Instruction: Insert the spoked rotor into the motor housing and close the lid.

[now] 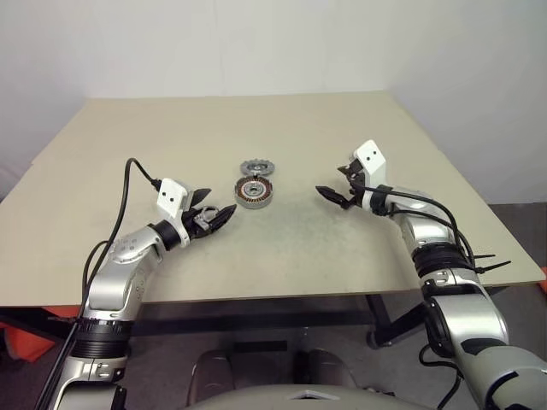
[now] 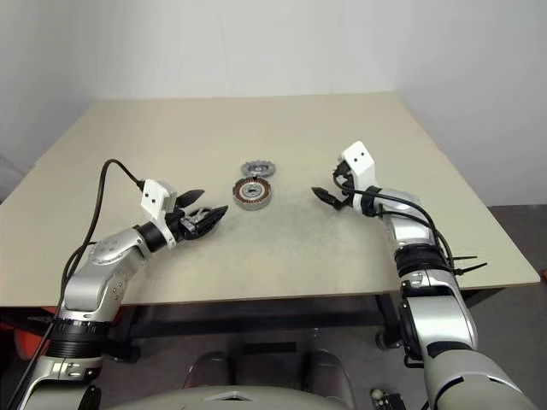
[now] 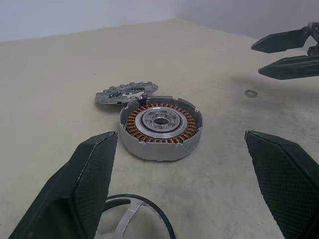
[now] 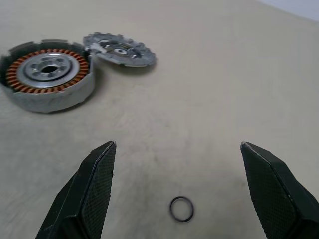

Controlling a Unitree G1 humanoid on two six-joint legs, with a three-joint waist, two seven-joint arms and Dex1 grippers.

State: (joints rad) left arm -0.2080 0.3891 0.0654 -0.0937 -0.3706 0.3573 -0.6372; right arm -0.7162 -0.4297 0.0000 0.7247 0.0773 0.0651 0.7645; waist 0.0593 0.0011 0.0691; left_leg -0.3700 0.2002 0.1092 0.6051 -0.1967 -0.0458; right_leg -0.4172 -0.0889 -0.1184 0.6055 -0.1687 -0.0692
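Both tools hover wide open and empty over the beige surface [image 1: 282, 248], the left tool [image 1: 215, 215] just to one side of the motor housing [image 1: 254, 193] and the right tool [image 1: 335, 193] on the other, neither touching a thing. The housing sits mid-surface, copper windings up, with the toothed lid [image 1: 255, 166] lying flat just behind it, the two rims close together. The left wrist view picks up a black-rimmed spoked ring [image 3: 130, 219] lying between that tool's fingers [image 3: 82, 189], while the right wrist view catches a small dark ring [image 4: 181, 208] on the surface between its own.
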